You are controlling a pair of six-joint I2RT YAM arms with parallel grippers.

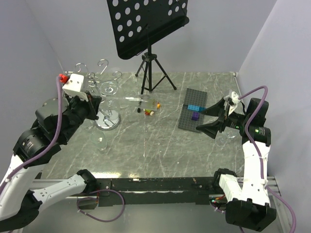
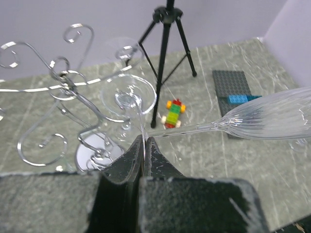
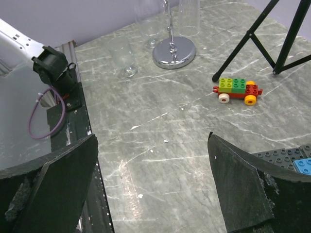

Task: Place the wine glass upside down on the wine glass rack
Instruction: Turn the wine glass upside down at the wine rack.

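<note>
The left pincer (image 2: pixel 144 145) is squeezed shut on the thin stem of the clear wine glass (image 2: pixel 272 116). The glass sticks out sideways, with its bowl pointing away to the right, up in the air over the grey marble tabletop (image 3: pixel 160 97). The shiny silver wire rack with curly hooks (image 2: pixel 63 76) stands just beside the pincer. So the glass is picked up, but it is not upside down yet and not on a hook. The right pincer (image 3: pixel 152 138) is wide apart and holds nothing.

Clear wine glass (image 2: pixel 272 119) is sideways, stem in the left pincer (image 2: pixel 144 141), bowl toward 3 o'clock. Chrome rack (image 2: pixel 73 92) stands upright at its 9 o'clock.
</note>
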